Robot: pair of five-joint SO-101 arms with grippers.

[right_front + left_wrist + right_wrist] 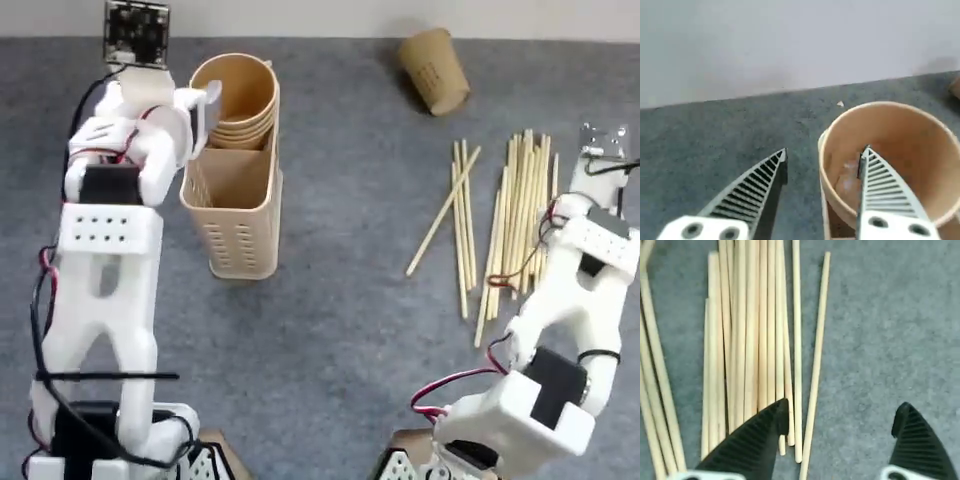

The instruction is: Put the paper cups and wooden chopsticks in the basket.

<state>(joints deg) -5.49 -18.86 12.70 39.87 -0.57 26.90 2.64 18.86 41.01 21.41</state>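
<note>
We see the basket (240, 235) standing upright at about 9 o'clock from the middle of the surface (340, 320). A divider splits it in two, and the stacked paper cups (238, 95) sit in the half toward 12 o'clock. Their top rim rises above the basket's edge. The left pincer (824, 151) is partly open astride that rim, with one finger (875, 185) inside the top cup and the other (752, 187) outside over grey surface. Neither finger presses the cup wall.

A loose paper cup (435, 70) lies on its side at 1 o'clock, close to the far edge where the surface meets the pale wall (790, 40).

The chopsticks (520, 210) lie flat at 3 o'clock, most in a tight bundle pointing toward 12. A smaller group lies just beside them, and one stick (443, 210) is slanted across that group. The right pincer (842, 412) hangs over the bundle's outer edge with its fingers apart. One tip is above the sticks and the other is above bare surface.

Between the basket and the chopsticks we see a broad open strip of grey surface.
</note>
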